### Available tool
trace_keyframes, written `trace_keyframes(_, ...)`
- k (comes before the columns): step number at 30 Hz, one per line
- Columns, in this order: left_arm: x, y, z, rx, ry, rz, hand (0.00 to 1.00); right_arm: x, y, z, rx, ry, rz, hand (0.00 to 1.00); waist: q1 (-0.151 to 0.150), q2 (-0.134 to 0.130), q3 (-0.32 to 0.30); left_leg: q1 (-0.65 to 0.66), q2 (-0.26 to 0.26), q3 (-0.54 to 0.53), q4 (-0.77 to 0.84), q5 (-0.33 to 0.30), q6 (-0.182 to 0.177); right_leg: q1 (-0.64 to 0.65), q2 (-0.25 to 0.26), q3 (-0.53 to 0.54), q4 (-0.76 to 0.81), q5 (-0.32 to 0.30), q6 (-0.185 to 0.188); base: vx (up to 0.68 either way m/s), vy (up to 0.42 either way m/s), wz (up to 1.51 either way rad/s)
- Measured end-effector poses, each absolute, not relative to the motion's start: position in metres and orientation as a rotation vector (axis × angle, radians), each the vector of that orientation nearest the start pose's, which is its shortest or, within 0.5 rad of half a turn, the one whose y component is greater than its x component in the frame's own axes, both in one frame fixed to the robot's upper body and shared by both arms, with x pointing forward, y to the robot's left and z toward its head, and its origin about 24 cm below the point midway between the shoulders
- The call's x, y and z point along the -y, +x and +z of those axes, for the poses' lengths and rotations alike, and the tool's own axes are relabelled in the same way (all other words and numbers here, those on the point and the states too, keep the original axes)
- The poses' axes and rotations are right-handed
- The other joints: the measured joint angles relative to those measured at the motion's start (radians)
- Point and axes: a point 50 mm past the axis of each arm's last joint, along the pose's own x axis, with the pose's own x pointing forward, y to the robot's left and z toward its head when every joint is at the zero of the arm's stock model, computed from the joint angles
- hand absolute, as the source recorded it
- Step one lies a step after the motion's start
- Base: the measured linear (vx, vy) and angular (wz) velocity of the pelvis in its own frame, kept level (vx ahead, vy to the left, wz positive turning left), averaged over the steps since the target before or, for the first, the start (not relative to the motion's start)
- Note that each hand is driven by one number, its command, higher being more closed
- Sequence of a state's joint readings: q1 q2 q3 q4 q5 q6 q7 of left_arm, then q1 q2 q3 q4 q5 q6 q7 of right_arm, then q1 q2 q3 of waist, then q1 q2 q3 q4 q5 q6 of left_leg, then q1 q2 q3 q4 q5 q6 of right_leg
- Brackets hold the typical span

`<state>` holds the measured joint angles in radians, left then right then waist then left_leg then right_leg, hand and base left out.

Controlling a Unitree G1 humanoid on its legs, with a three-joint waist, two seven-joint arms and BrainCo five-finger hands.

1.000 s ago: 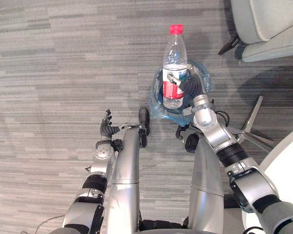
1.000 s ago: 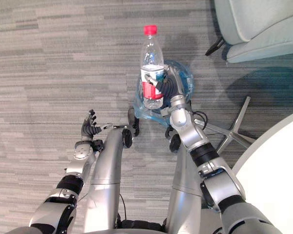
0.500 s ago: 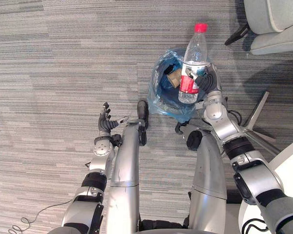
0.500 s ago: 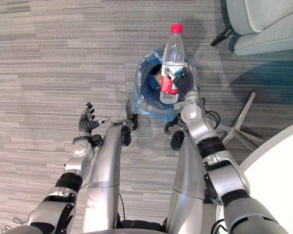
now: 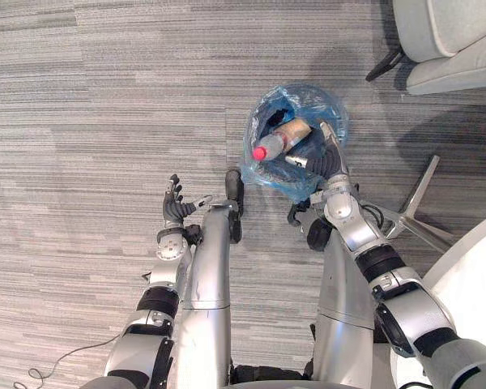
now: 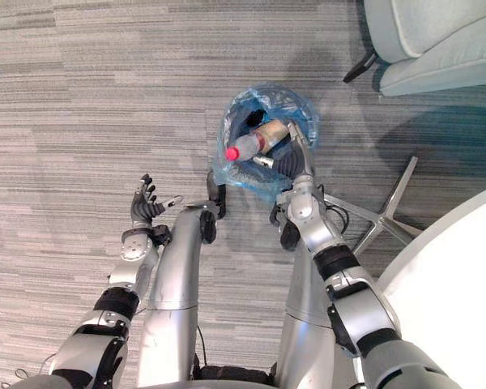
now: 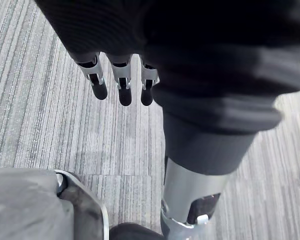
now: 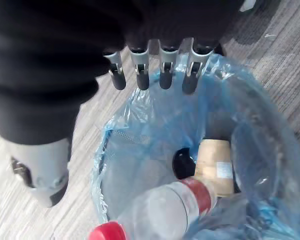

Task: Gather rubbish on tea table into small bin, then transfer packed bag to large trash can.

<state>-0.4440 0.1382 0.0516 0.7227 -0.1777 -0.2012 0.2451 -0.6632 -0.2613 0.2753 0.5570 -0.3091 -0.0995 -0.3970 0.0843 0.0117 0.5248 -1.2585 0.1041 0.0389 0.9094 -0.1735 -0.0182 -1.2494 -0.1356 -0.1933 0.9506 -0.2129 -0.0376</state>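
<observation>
**Bottle lay in the bin, right hand empty over it**

The right hand (image 5: 326,160) hovered at the near rim of the small bin (image 5: 312,92), its fingers (image 8: 140,74) straight and spread, gripping nothing. Directly below and just ahead of those fingertips, the plastic bottle (image 5: 280,139) rested on its side inside the blue bag (image 8: 250,105) that lined the bin. Its red cap (image 5: 259,152) poked up over the bag's edge on the side toward the left hand. The bottle was too long to lie flat in such a narrow bin, which is probably why it sat tilted, propped on the rubbish beneath. A tan piece (image 8: 215,165) and a small black one (image 8: 182,162) lay by its base, deeper in the bag.

The left hand (image 5: 175,212) hung idle well away from the bin, fingers loose and open above the carpet, holding nothing.

Judging from this, the bottle's drop was done and the open right hand was free to go for more. The white table (image 6: 458,279) stood behind the right arm, so any remaining rubbish would call for a turn back that way. With the cap over the rim, the bottle might need pushing down before the bag could be gathered.
</observation>
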Motion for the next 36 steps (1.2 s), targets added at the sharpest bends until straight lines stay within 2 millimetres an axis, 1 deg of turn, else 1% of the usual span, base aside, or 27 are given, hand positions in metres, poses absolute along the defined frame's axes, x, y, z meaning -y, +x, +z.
trace_keyframes(4, -0.188, 0.325, 0.017, -0.110, -0.018, 0.281, 0.00, 0.121, 0.357, 0.124, 0.391, -0.692, -0.073, 0.00, -0.014, 0.000, 0.000, 0.022, 0.014, -0.002, -0.002, 0.001, -0.002, 0.027, 0.016, -0.004, -0.015, 0.004, -0.005, -0.02, 0.004, -0.08)
trace_keyframes(6, -0.188, 0.324, 0.016, -0.117, -0.008, 0.278, 0.00, 0.120, 0.354, 0.123, 0.406, -0.728, -0.072, 0.00, -0.016, -0.001, 0.000, 0.035, 0.018, -0.001, -0.005, 0.001, -0.002, 0.040, 0.020, -0.004, -0.020, 0.005, -0.006, -0.03, 0.011, -0.09)
trace_keyframes(12, -0.189, 0.323, 0.011, -0.136, 0.002, 0.281, 0.00, 0.114, 0.352, 0.118, 0.465, -0.940, -0.025, 0.00, -0.015, -0.007, 0.001, 0.063, 0.023, -0.005, -0.038, 0.010, -0.016, 0.066, 0.029, -0.010, -0.050, 0.016, -0.013, -0.04, 0.007, -0.01)
trace_keyframes(16, -0.189, 0.323, 0.011, -0.139, 0.010, 0.280, 0.00, 0.110, 0.355, 0.115, 0.474, -1.052, 0.005, 0.00, -0.016, -0.007, 0.001, 0.067, 0.024, -0.006, -0.052, 0.016, -0.019, 0.068, 0.030, -0.014, -0.059, 0.018, -0.016, 0.00, 0.000, 0.00)
trace_keyframes(18, -0.189, 0.323, 0.011, -0.138, 0.010, 0.280, 0.00, 0.109, 0.359, 0.108, 0.451, -1.128, 0.025, 0.00, -0.015, -0.007, 0.001, 0.067, 0.024, -0.008, -0.059, 0.019, -0.022, 0.069, 0.031, -0.017, -0.065, 0.020, -0.018, 0.00, 0.000, 0.00)
trace_keyframes(25, -0.189, 0.323, 0.011, -0.131, 0.011, 0.279, 0.00, 0.116, 0.371, 0.105, 0.398, -1.247, 0.029, 0.00, -0.015, -0.007, 0.001, 0.063, 0.024, -0.010, -0.066, 0.019, -0.022, 0.067, 0.031, -0.021, -0.072, 0.020, -0.017, 0.00, 0.000, 0.00)
trace_keyframes(29, -0.188, 0.323, 0.012, -0.117, 0.009, 0.274, 0.00, 0.120, 0.375, 0.094, 0.324, -1.298, 0.056, 0.00, -0.014, -0.009, 0.000, 0.052, 0.020, -0.012, -0.072, 0.017, -0.018, 0.059, 0.028, -0.023, -0.076, 0.020, -0.017, -0.02, 0.019, 0.04)
trace_keyframes(33, -0.187, 0.329, 0.022, -0.077, -0.021, 0.270, 0.00, 0.129, 0.384, 0.100, 0.279, -1.369, 0.033, 0.00, -0.009, -0.009, 0.000, 0.009, 0.014, -0.011, -0.073, 0.026, -0.014, 0.014, 0.022, -0.024, -0.067, 0.020, -0.017, -0.01, 0.023, 0.05)
trace_keyframes(36, -0.184, 0.333, 0.025, -0.073, -0.026, 0.262, 0.00, 0.135, 0.389, 0.104, 0.256, -1.401, 0.007, 0.00, -0.008, -0.009, 0.001, -0.006, 0.004, -0.015, -0.071, 0.033, -0.018, -0.006, 0.012, -0.025, -0.045, 0.018, -0.018, 0.01, 0.007, 0.14)
